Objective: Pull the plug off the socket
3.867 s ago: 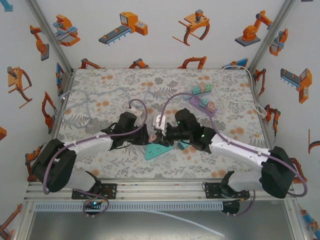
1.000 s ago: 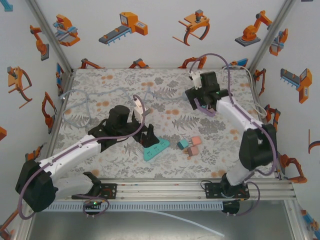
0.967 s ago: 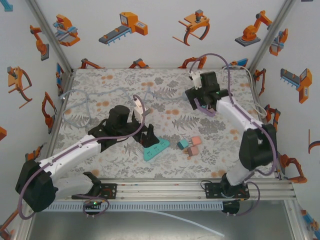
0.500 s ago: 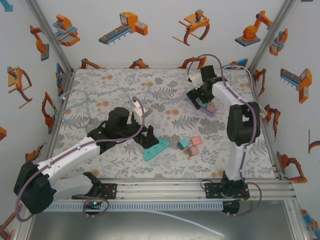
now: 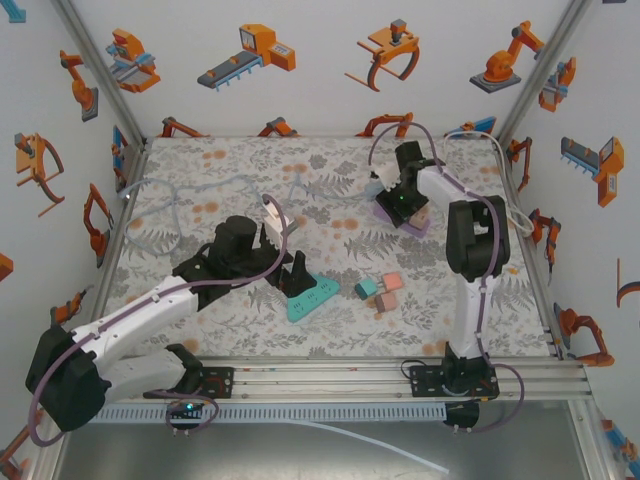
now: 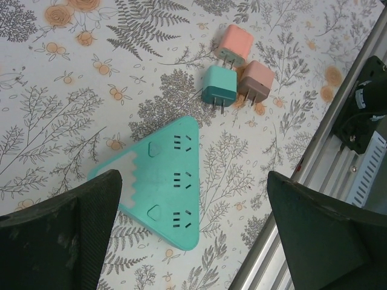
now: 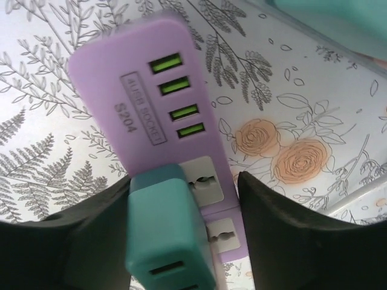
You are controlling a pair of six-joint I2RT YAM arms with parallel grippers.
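Right pincer (image 7: 184, 238), fingers apart, straddles the teal box-shaped plug (image 7: 163, 241) — risk: the unheld lilac plastic power strip (image 7: 115, 72) may lift with it, or an off-centre grip may slip.

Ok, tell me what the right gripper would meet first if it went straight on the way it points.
Most likely the teal plug seated in the purple power strip. In the wrist view it sits directly ahead of the open right gripper, though the depth is unclear.
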